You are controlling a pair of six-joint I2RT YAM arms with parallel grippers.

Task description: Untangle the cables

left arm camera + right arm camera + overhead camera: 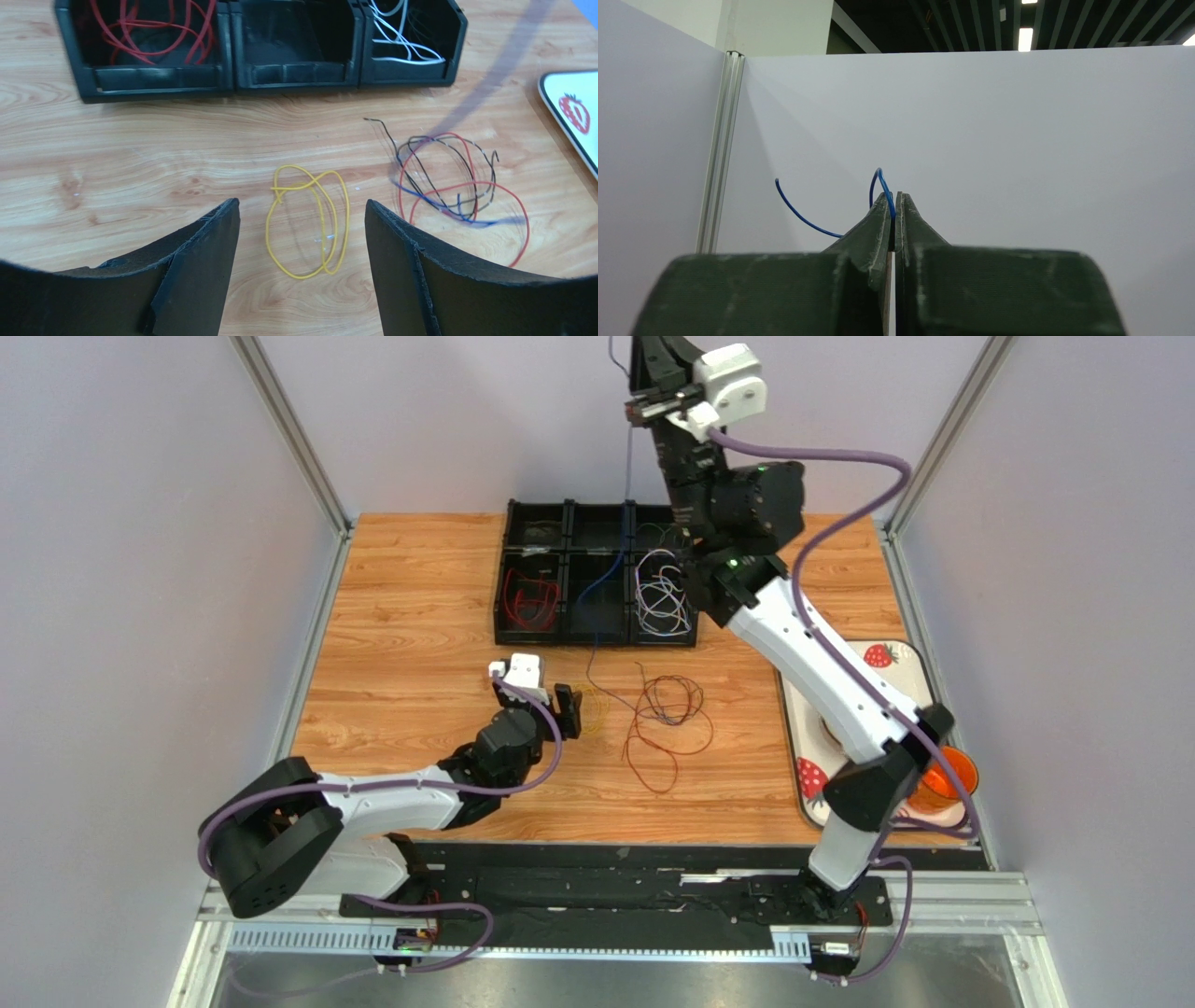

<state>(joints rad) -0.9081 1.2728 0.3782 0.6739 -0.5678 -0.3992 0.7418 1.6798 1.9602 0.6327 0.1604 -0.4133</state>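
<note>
Right gripper (896, 201) pinches the blue cable (807, 220) high, seemingly drawing it from the tangle (449, 175) — left gripper (302, 210), splayed over the yellow cable (343, 210), should descend and close.

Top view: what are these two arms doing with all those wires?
The right pincer, raised high, is shut on a blue cable. The left pincer hangs open over a yellow cable lying loose on the table, beside a red, black and blue tangle. Red cables and white cables sit in compartments of a black bin.
</note>
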